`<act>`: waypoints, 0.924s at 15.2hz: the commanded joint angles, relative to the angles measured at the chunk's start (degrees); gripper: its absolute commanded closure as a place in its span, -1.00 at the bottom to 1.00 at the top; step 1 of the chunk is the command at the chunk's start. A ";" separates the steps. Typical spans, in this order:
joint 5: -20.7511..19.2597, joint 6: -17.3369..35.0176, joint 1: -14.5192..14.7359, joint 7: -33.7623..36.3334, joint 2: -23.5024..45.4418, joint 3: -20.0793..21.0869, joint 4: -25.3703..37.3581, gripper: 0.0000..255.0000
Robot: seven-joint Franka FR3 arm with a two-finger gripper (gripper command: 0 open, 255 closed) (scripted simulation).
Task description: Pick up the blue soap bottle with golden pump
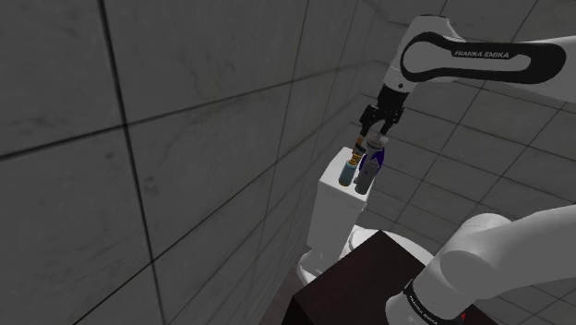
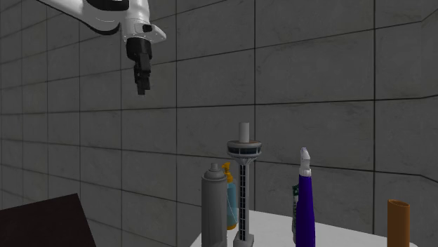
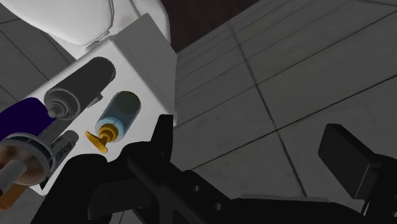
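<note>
The blue soap bottle (image 3: 119, 112) with a golden pump stands on the white toilet tank lid (image 3: 144, 56), between a grey spray can (image 3: 80, 84) and the lid's edge. My black gripper (image 3: 253, 151) hangs open well above the lid, off to the side of the bottle, with nothing between its fingers. From the second exterior view the soap bottle (image 2: 230, 202) is half hidden behind the grey can (image 2: 213, 205), and the gripper (image 2: 142, 90) is high above and towards that view's left. In the shoulder view the gripper (image 1: 374, 135) sits just above the bottle (image 1: 347, 172).
A purple spray bottle (image 2: 304, 207), a tall tower-shaped item (image 2: 243, 188), a green-labelled bottle (image 2: 295, 201) and a brown cylinder (image 2: 397, 223) share the lid. Grey tiled walls close in behind. The dark stand (image 1: 367, 277) is below, next to the toilet bowl (image 3: 75, 19).
</note>
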 commanded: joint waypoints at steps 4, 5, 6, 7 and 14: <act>-0.32 5.65 -0.73 -3.97 9.69 -4.32 2.99 -1.00; -0.17 6.59 -0.84 -4.79 11.69 -5.11 3.81 -1.00; 0.05 7.49 -0.94 -5.62 13.72 -5.89 4.70 -1.00; 0.33 8.35 -1.04 -6.47 15.79 -6.66 5.65 -1.00; 4.41 12.95 -2.37 -13.14 31.10 -11.09 14.16 -1.00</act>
